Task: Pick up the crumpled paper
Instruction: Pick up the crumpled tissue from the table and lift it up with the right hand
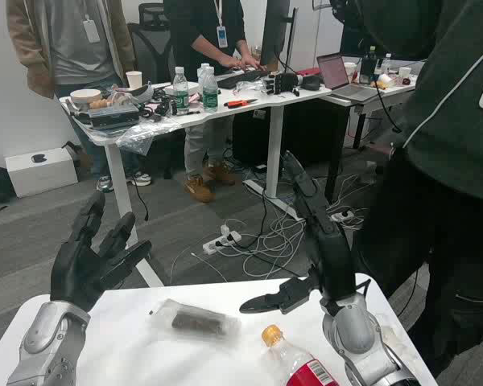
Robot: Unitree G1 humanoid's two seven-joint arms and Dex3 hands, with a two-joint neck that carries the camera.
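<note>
Scanning from the left, I see my left hand raised above the table's near-left edge, fingers spread and pointing up, holding nothing. Just to its right and lower, a clear plastic packet lies flat on the white table: a pale, wrinkled wrapper with a dark patch in its middle, its long axis running left to right across my view, tilted slightly down toward the right. Further right, an orange-capped bottle lies at the near edge, close beside the packet but apart from it. My right hand stands beyond the bottle, fingers extended upward and thumb jutting left toward the packet, also empty. I judge the crumpled paper sits at the table's right side, partly hidden behind my right wrist, much nearer the right hand, which would reach it.
</note>
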